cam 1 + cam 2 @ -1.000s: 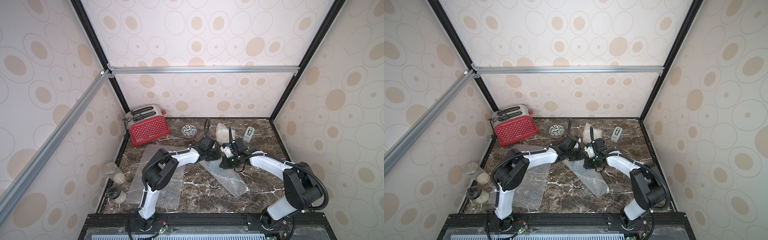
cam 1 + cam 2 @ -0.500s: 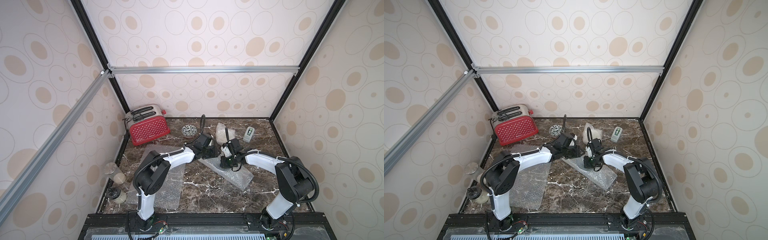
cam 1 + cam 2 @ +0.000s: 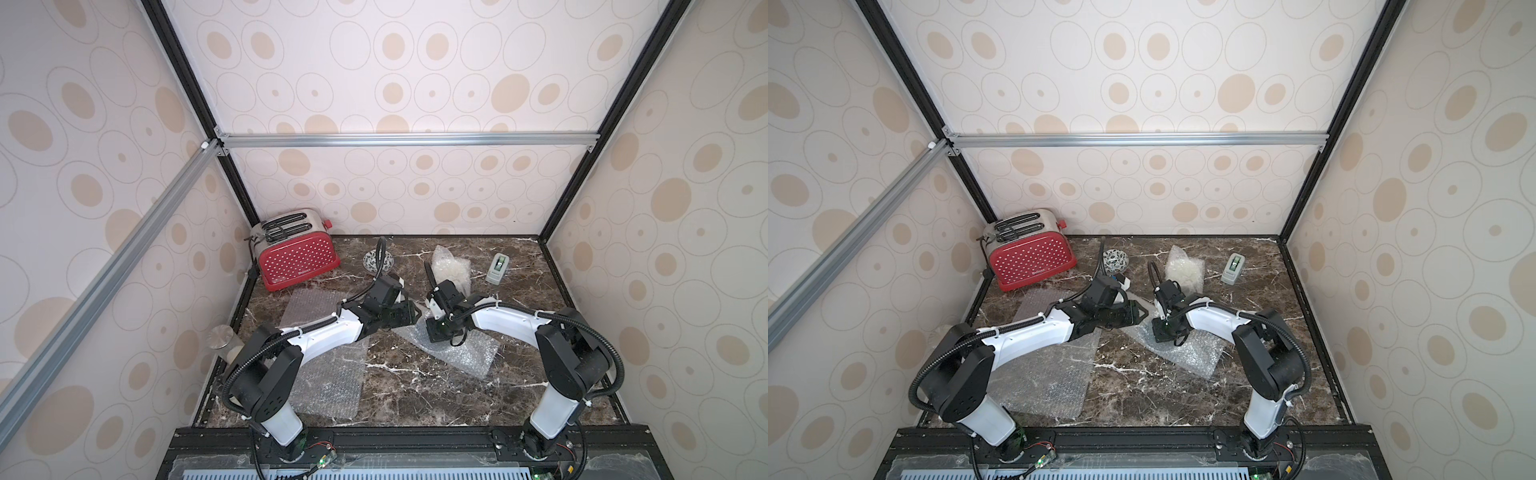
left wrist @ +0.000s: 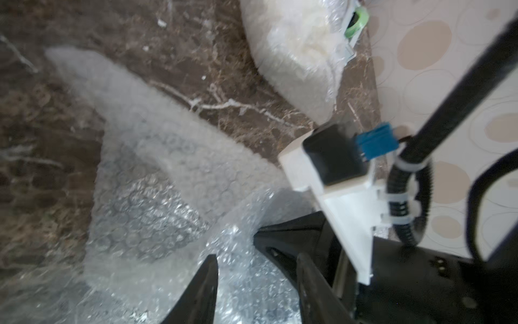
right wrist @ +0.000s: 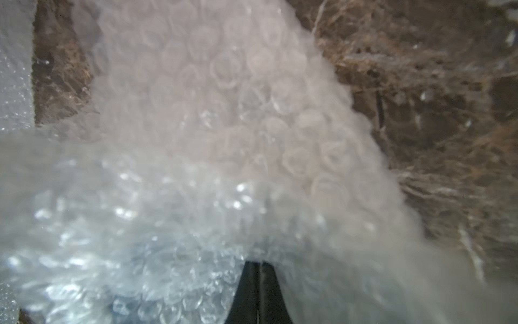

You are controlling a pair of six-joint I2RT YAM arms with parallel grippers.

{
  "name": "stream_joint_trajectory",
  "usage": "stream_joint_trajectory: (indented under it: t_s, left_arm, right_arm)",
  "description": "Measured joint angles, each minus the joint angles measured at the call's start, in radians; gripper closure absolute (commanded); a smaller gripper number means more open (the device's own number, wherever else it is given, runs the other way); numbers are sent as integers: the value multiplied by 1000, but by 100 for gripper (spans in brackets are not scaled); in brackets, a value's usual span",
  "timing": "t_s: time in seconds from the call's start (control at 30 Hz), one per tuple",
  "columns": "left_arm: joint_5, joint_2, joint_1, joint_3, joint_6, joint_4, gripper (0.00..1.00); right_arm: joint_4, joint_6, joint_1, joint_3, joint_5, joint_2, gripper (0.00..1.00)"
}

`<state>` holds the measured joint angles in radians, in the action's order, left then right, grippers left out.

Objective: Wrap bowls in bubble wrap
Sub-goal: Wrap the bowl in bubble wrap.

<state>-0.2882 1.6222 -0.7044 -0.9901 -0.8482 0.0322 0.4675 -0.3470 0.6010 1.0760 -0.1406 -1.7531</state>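
My right gripper [image 5: 259,268] was pinched shut on the bubble wrap [image 3: 465,353], which lay just right of centre. My left gripper [image 4: 256,258] stood half open at its far-left edge, holding nothing. The wrap seemed light, floppy and slippery, so I judged the edges best to grip.

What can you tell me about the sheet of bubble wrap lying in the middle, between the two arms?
The middle bubble wrap sheet is clear plastic studded with small round air bubbles, glinting in the light. It lies slanted on the dark marble table, crumpled and lifted at its far end. There the right hand is shut, seemingly pinching a raised fold, while the left hand stands open over it.
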Motion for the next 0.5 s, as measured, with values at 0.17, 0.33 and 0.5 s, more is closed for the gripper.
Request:
stream_joint_trajectory:
  t_s: [0.17, 0.33, 0.5]
  left_arm:
    - [6, 1, -49, 14, -25, -18, 58]
    - [16, 23, -76, 9, -49, -43, 66]
    - [19, 51, -78, -21, -72, -69, 81]
  right_arm:
    - [0, -5, -1, 0, 1, -9, 95]
    - [1, -16, -2, 0, -2, -10, 96]
    - [-12, -34, -19, -10, -30, -10, 96]
